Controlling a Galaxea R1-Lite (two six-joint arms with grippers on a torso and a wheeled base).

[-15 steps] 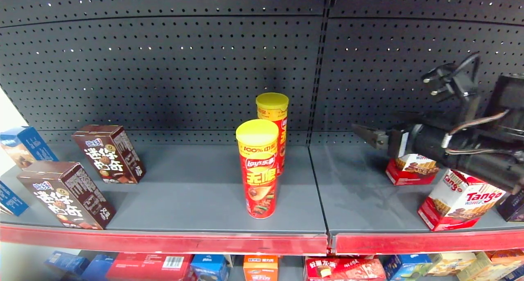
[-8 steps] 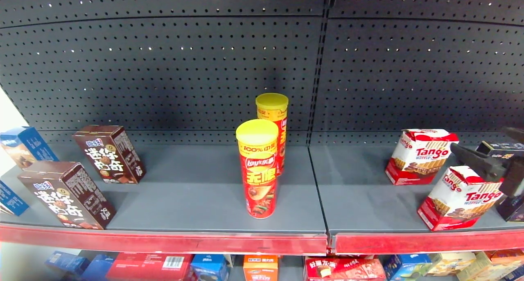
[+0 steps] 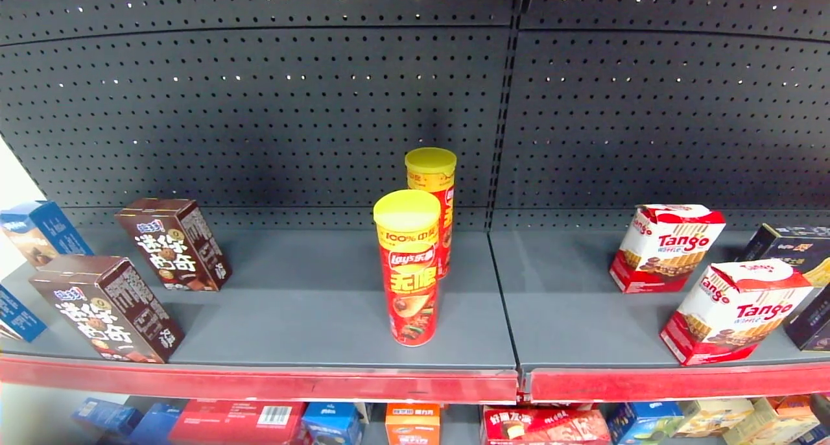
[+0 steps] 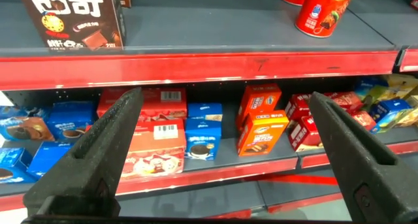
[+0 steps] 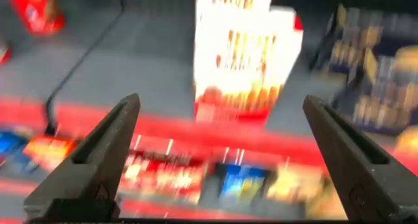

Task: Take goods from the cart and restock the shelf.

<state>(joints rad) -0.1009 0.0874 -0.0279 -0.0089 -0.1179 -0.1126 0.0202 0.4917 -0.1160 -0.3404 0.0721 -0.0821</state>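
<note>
The red and white box (image 3: pixel 736 315) stands at the lower right on the shelf (image 3: pixel 311 315), your right pincer (image 5: pixel 221 106) has pulled back wide and empty, your left pincer (image 4: pixel 225 96) is wide too, so fetch the next one.

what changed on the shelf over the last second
The right arm drew back from over the right half of the shelf, toward the robot's right and off it. The right gripper now hangs open before the shelf edge, facing the front wafer box. Nothing was visibly taken or released. The rear wafer box, chip cans and brown boxes stayed put.
</note>
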